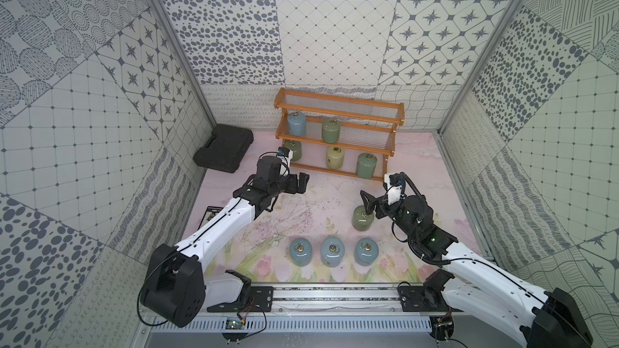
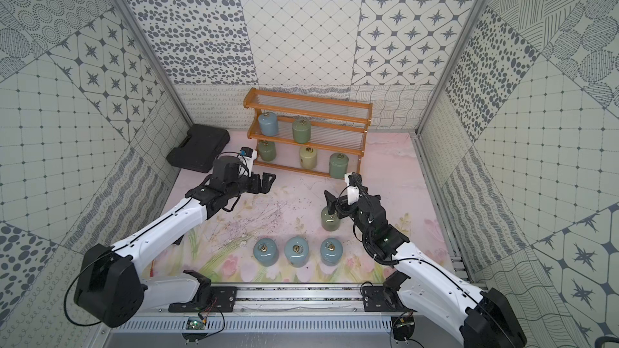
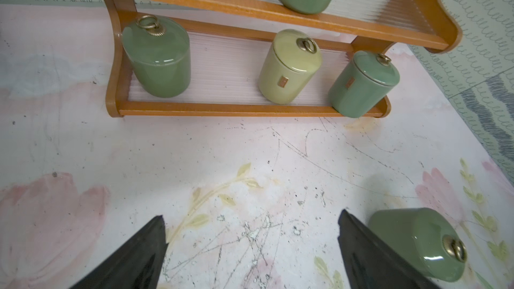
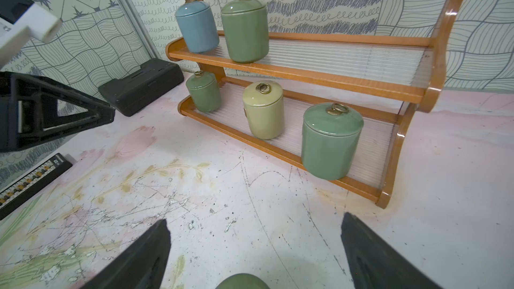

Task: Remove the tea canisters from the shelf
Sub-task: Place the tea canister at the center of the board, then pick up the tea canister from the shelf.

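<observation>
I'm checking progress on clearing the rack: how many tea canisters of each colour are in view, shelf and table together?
Pale blue canisters: 4 (1 on the shelf, 3 on the table)
Sage green canisters: 4 (3 on the shelf, 1 on the table)
Cream canister: 1 (on the shelf)
Total: 9

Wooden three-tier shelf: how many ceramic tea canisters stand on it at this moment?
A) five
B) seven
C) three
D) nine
A: the orange-brown wooden three-tier shelf carries five: a pale blue ceramic canister and a sage green ceramic canister on the middle tier, and a left-end green canister, a cream canister and a right-end green canister on the bottom tier.
</observation>
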`<state>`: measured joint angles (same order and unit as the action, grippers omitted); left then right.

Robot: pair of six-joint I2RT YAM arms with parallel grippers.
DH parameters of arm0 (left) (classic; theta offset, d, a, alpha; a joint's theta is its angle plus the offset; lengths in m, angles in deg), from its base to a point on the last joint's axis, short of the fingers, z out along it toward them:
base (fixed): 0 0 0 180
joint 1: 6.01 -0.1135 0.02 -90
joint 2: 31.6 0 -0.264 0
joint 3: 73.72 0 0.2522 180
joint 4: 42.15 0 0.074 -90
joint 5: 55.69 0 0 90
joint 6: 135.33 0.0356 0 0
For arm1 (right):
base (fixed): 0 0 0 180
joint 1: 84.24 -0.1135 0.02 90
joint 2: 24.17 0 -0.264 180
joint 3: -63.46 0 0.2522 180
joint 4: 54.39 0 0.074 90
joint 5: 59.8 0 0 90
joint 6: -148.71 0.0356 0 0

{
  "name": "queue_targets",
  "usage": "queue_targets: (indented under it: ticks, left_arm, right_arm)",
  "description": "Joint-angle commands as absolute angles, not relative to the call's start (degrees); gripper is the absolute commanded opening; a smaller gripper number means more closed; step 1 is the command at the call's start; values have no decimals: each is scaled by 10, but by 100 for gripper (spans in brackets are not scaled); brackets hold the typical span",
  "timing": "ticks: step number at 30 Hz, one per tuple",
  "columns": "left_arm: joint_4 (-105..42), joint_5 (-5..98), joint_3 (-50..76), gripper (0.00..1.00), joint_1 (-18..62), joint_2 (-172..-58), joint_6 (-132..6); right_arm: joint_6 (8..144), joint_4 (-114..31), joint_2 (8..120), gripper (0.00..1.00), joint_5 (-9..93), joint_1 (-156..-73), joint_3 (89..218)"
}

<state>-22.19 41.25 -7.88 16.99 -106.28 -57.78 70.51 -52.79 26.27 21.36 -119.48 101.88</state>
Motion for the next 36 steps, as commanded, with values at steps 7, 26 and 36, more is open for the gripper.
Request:
queue_targets:
  ticks: [7,26,36]
  left_arm:
    - [-329,442,55,100,134,-1206,-477]
    - [-466,472,171,100,87,-1362,-453]
    - [-489,487,228,100,71,-1417,-451]
  right_arm:
    - [718,-512,250,99,220,-1183,1029]
    - [715,-486,224,99,202,-1177,1030]
    - [716,-474,224,99,193,-1176,1033]
